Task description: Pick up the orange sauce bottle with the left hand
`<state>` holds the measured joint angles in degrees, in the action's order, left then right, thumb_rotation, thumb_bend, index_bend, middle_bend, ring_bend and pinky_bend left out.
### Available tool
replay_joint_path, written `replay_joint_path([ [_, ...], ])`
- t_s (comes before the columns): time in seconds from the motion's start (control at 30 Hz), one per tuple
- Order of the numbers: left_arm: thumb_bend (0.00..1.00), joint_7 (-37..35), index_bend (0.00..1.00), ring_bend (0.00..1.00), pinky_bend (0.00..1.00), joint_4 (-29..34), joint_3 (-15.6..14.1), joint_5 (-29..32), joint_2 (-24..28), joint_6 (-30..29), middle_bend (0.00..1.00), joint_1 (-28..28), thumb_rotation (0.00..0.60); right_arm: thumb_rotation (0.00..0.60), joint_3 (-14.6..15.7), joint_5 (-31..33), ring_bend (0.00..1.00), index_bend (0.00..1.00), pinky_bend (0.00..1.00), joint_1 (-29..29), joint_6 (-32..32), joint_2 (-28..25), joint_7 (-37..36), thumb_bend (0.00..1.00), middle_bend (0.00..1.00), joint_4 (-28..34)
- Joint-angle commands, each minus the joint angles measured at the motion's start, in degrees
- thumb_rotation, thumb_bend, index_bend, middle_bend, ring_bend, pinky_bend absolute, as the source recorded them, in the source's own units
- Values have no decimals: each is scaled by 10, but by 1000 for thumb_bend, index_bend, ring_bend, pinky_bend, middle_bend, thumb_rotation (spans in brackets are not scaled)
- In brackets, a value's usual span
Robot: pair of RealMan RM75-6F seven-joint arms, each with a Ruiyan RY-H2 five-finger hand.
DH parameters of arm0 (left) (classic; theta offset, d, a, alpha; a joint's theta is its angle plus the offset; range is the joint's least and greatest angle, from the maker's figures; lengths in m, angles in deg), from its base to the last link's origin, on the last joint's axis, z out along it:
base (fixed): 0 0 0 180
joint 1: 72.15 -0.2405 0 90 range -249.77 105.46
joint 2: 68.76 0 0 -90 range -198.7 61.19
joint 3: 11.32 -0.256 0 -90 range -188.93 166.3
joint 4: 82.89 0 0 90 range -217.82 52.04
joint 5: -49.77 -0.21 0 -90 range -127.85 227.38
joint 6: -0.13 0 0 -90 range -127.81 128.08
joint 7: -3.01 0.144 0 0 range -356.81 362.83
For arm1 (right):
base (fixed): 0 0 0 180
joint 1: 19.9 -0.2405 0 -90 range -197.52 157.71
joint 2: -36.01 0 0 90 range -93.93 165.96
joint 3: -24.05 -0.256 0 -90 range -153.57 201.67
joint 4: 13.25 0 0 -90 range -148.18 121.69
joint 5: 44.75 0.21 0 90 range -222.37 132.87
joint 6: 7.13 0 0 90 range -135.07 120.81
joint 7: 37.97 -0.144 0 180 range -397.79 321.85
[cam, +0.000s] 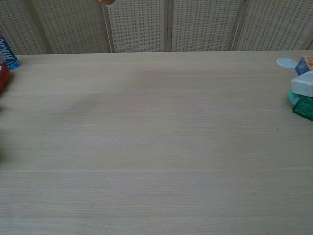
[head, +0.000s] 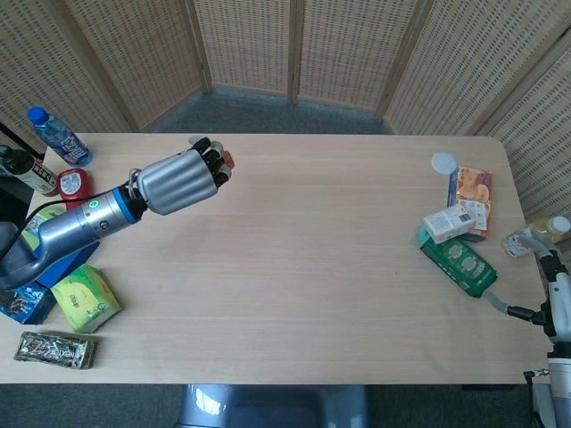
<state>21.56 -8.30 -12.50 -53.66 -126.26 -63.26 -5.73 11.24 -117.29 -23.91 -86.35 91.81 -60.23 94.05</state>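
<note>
Status: pick-up is essentially done. Left hand [head: 181,178] is clenched around the orange sauce bottle [head: 227,159] and held well above the table [head: 321,267]; bottle is clear of the tabletop. Remaining: at most, hold steady.

Bottle location: inside the left fist, over the table's left-rear area; only an orange tip shows past the fingers.

Orientation: long axis and pointing direction cannot be determined; body is hidden by the hand.

Right hand [head: 535,239]: at the right edge, open/closed state not discernible.

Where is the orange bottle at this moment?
In the head view the orange bottle is in the left hand, above the table's far-left part; only its tip shows.
</note>
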Motion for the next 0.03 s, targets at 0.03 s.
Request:
replay_joint_path([
  [0.03, 0, 14, 583, 370, 500, 22, 14, 5, 14, 9, 543, -1, 600, 600, 2, -4, 0, 163, 0, 1, -1, -1, 0, 0, 0, 2],
])
